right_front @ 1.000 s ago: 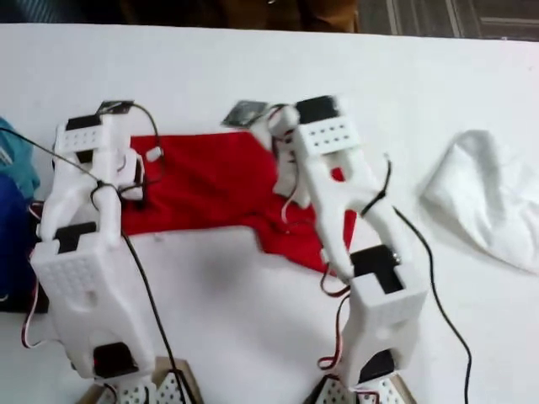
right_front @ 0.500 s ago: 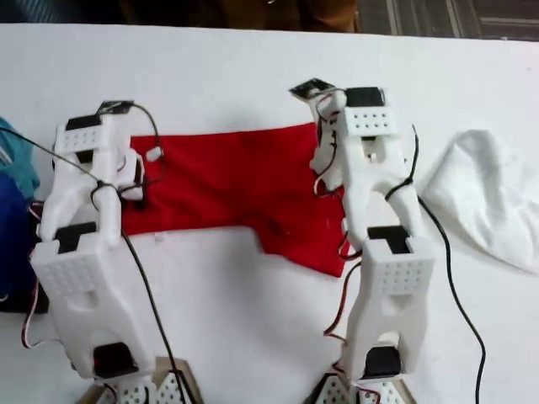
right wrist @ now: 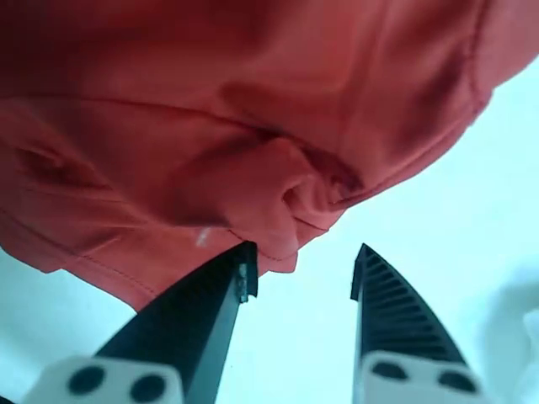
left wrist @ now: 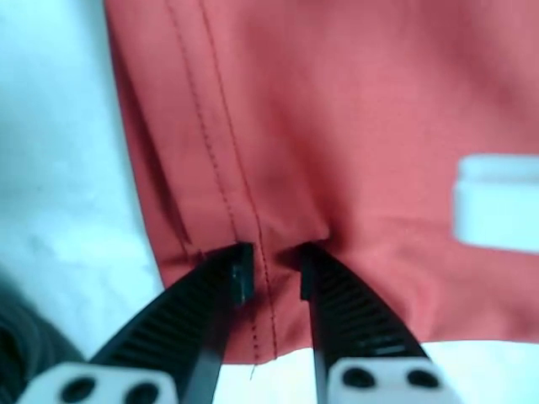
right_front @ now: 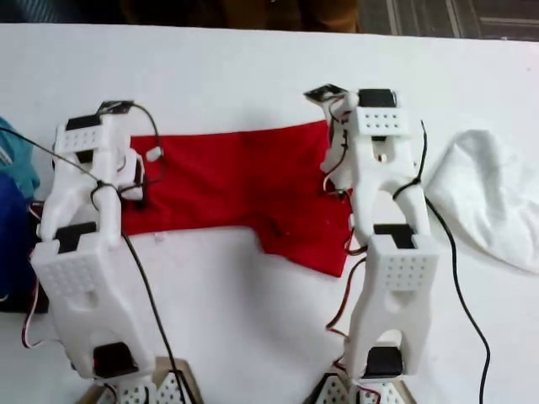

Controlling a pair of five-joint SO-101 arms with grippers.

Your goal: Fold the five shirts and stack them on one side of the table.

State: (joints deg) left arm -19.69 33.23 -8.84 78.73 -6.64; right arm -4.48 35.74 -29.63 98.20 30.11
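Left gripper (left wrist: 271, 273): jaws nearly together, pinching a fold of the red shirt (left wrist: 354, 126) right at its stitched hem. The double seam runs straight between the fingers (left wrist: 324, 282), and the grip sits close to the shirt's corner, with white table (left wrist: 59, 168) just beside it.

Right gripper (right wrist: 303, 269): jaws wide apart, holding nothing. The red shirt's bunched edge lies just ahead of the tips. One finger (right wrist: 227, 286) is at the hem, but I can't tell if it touches. There's bare table between the jaws.

High view: the red shirt (right_front: 227, 181) is spread mostly flat across the middle of the table (right_front: 253, 67), spanning from the left arm (right_front: 84, 227) to the right arm (right_front: 383, 210). Its right end dips toward the arm bases and shows some wrinkles. The right arm's wrist sits over that right end, and the left arm's wrist is at the left end.

A white shirt (right_front: 488, 194) lies crumpled on the right, well apart from the red one. Blue clothing (right_front: 13, 227) and teal clothing (right_front: 13, 160) sit at the table's left edge, beside the left arm.
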